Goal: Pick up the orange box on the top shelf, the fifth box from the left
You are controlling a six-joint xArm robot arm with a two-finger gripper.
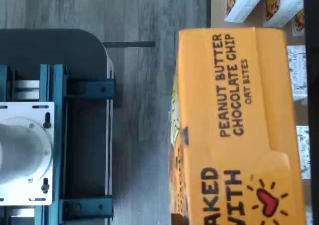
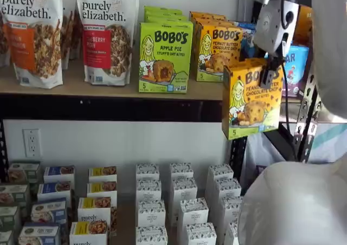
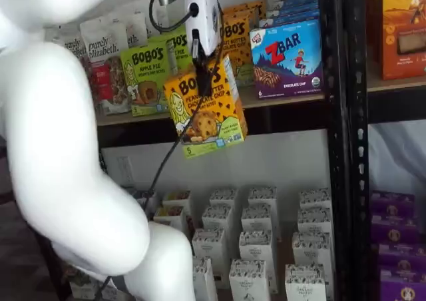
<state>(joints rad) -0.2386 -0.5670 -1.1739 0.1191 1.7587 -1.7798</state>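
- The gripper (image 2: 269,71) is seen in both shelf views (image 3: 203,71), its white body hanging from above with a cable beside it and its black fingers pointing down.
- The fingers are clenched on the upper edge of the orange box (image 2: 252,98), which is held in the air in front of the top shelf (image 2: 108,88), clear of its board and level with the rail.
- In a shelf view the box (image 3: 205,108) is tilted, its lower corner swung toward the Zbar box (image 3: 287,53).
- The white arm (image 3: 60,161) fills the near side of that view; in the other shelf view its bulk (image 2: 295,201) covers the lower corner.
- On the box front a cartoon woman, a stuffed oat bite and "BOBO'S Peanut Butter Chocolate Chip" are printed, with a green strip along the bottom.
- In the wrist view the box side (image 1: 239,125) is shown large, lettered "PEANUT BUTTER CHOCOLATE CHIP OAT BITES", with a red heart near one end.
- Left on the shelf: one row of like orange boxes (image 2: 219,50), at least two deep; one row of green Apple Pie boxes (image 2: 164,55); two granola bags (image 2: 105,31) at the front.
- Many small white boxes (image 2: 181,207) are ranged on the shelf below; an exact count cannot be made.
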